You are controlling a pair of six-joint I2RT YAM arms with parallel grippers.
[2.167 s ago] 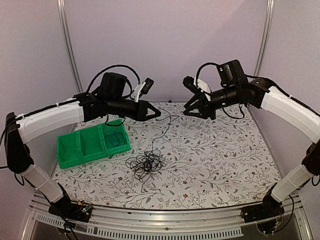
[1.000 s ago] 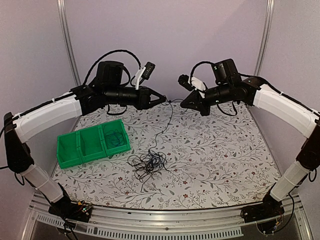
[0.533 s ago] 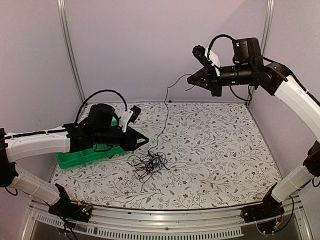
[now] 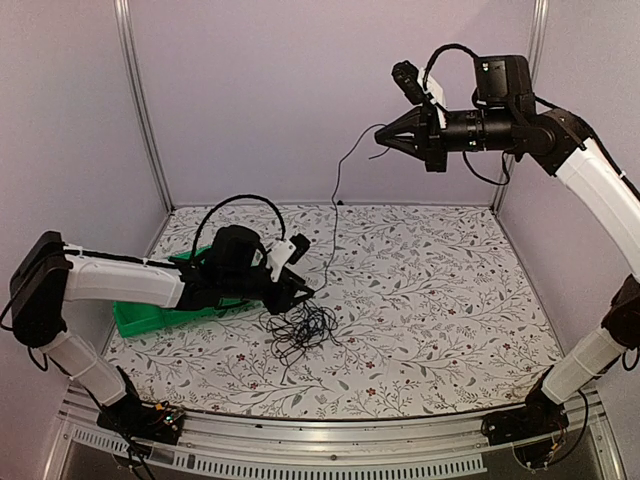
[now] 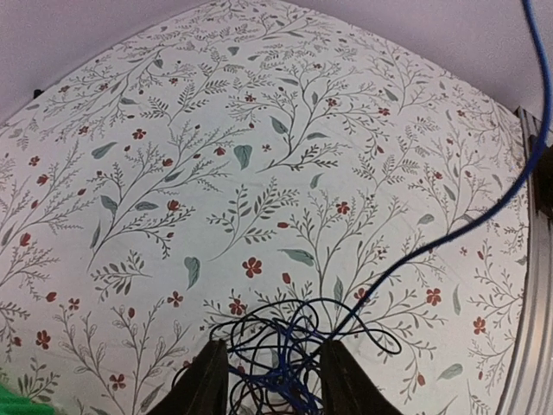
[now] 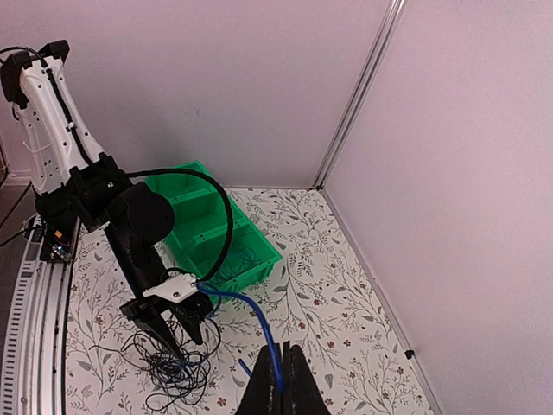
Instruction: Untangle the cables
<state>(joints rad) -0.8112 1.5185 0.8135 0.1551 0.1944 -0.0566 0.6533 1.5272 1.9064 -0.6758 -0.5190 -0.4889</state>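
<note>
A loose tangle of thin cables (image 4: 300,328), black with one blue, lies on the flowered table. My left gripper (image 4: 305,293) is just above the tangle. In the left wrist view it (image 5: 272,344) is open, its fingers on either side of the tangle (image 5: 284,380). My right gripper (image 4: 380,138) is raised high at the back right, shut on the blue cable (image 6: 264,328). That cable (image 4: 333,215) hangs down from it into the tangle; the left wrist view shows it (image 5: 448,237) rising to the right.
A green three-compartment bin (image 4: 135,318) sits at the left, mostly hidden behind my left arm. In the right wrist view the bin (image 6: 216,233) holds a few thin cables in its near compartment. Purple walls enclose the table at the back and sides.
My left arm dropped from mid-height to just above the tangle and its jaws opened. My right arm rose higher, drawing the blue cable up.
</note>
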